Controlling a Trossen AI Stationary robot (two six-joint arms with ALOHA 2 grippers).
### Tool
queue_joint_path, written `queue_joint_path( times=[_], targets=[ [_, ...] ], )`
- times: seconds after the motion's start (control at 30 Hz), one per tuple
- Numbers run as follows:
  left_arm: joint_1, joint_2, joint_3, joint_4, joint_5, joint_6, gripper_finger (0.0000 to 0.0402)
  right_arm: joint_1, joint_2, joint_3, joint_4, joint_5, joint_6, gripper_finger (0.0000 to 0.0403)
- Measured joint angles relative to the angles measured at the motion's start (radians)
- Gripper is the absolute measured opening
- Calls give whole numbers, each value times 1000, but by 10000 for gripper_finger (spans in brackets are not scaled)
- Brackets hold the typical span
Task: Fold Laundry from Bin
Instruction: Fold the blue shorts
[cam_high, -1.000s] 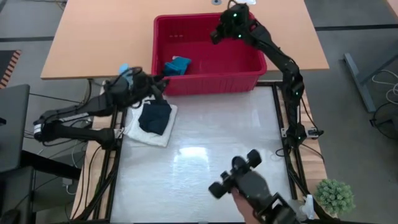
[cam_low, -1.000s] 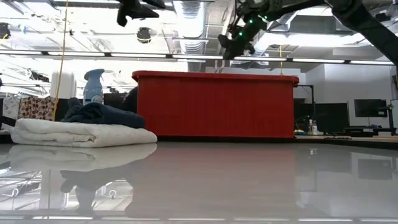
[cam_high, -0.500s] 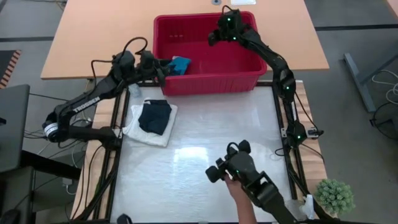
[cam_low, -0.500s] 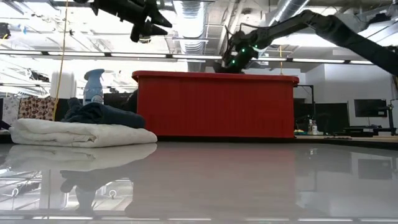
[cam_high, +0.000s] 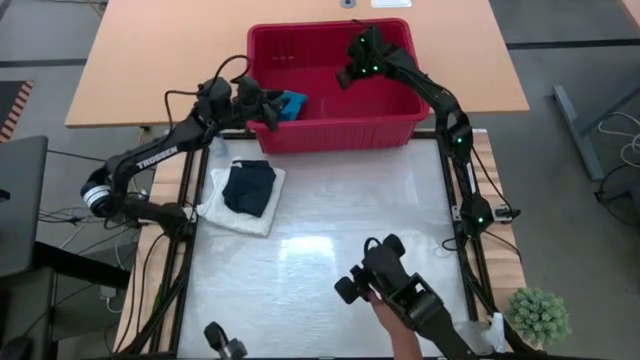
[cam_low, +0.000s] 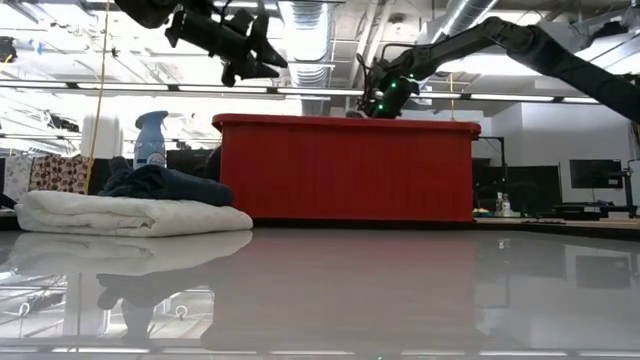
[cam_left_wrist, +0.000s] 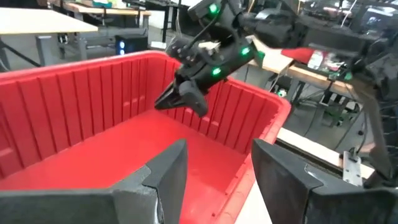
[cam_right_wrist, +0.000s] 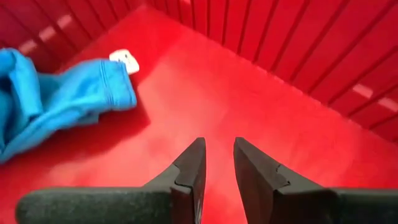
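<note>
the white table (cam_high: 330, 250) fills the lower middle of the high view, with a tan wooden table (cam_high: 160, 50) across the top behind it. the red bin (cam_high: 390, 125) sits at the upper centre of the high view, on the seam between the two tables; in the low view its long red wall (cam_low: 345, 170) stands in the middle of the frame.

the left arm reaches from the left edge up to the bin's left rim, and the left gripper (cam_high: 268, 106) hangs just over that rim, empty, its fingers (cam_left_wrist: 166, 177) spread with a clear gap. the right arm comes up the right side and bends over the bin, with the right gripper (cam_high: 346, 74) inside the upper middle of the bin, its fingers (cam_right_wrist: 189, 171) parted by a narrow slit and pinching nothing.

left of centre in the high view, the folded white cloth (cam_high: 215, 208) lies on the white table, with the dark navy cloth (cam_high: 250, 187) on top of it. the small teal-blue cloth (cam_high: 293, 102) lies in the bin's left part, just beside the left gripper; the right wrist view shows it on the bin floor (cam_right_wrist: 62, 99).

at the bottom of the high view a person's hand (cam_high: 392, 318) holds a black device (cam_high: 375, 272) over the white table. a small potted plant (cam_high: 538, 315) sits in the lower right corner.
</note>
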Motion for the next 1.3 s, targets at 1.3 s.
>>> queue_joint_path(
  times=[1.3],
  targets=[
    [131,317,-1,194,156,-202,169,-9,-13,-36,-122,-22,-209,108]
  ],
)
